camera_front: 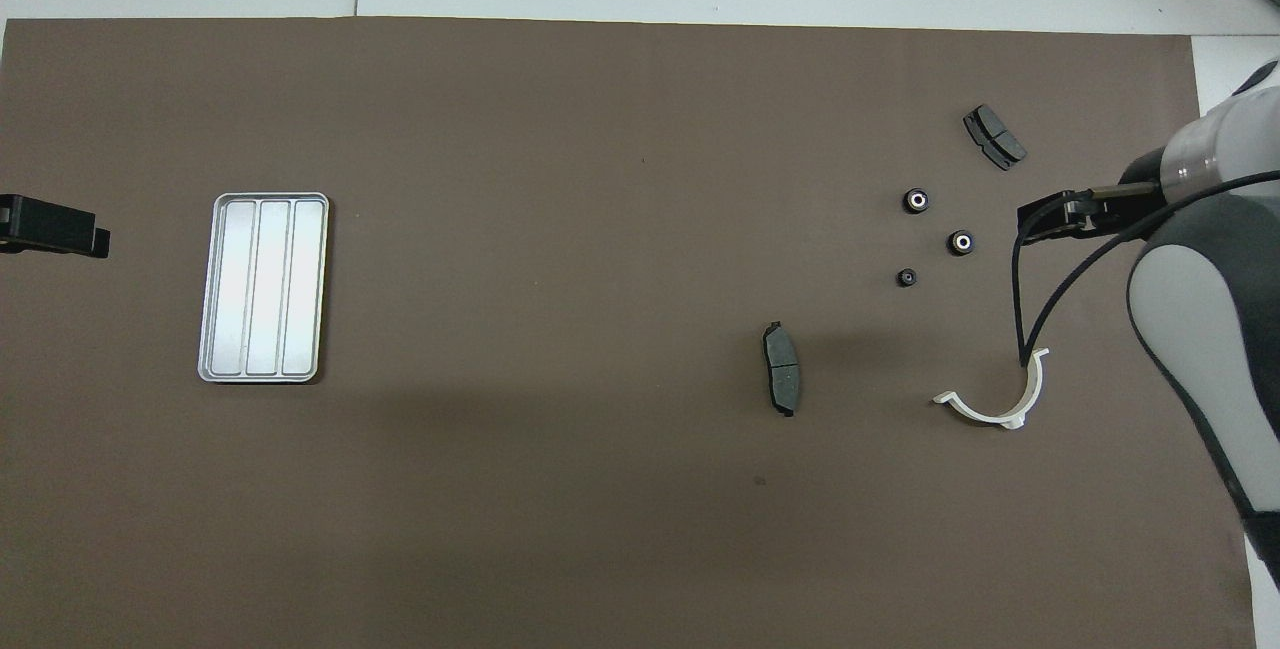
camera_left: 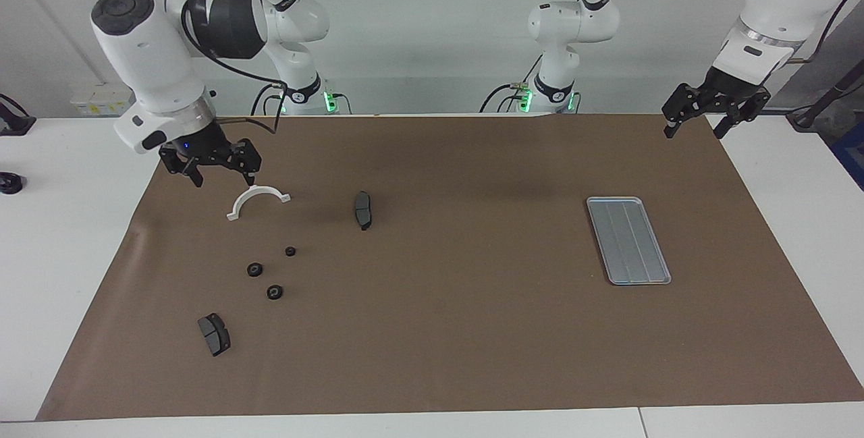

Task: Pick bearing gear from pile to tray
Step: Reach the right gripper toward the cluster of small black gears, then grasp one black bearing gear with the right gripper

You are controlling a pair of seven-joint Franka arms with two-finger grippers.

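Note:
The pile lies toward the right arm's end of the brown mat. It holds three small black bearing gears (camera_left: 290,251) (camera_left: 254,269) (camera_left: 275,292), also seen from above as gears (camera_front: 907,277) (camera_front: 962,242) (camera_front: 916,200). There is a white half-ring (camera_left: 258,189) (camera_front: 985,416) and two dark brake pads (camera_left: 363,210) (camera_left: 214,334). My right gripper (camera_left: 210,171) (camera_front: 1045,219) hangs open and empty over the mat beside the half-ring, touching nothing. The silver ribbed tray (camera_left: 628,240) (camera_front: 264,286) lies empty toward the left arm's end. My left gripper (camera_left: 698,124) (camera_front: 55,229) waits open over the mat's corner.
The brown mat (camera_left: 459,289) covers most of the white table. A black cable loops from the right wrist over the half-ring in the overhead view. A small dark object (camera_left: 8,183) sits on the white table off the mat at the right arm's end.

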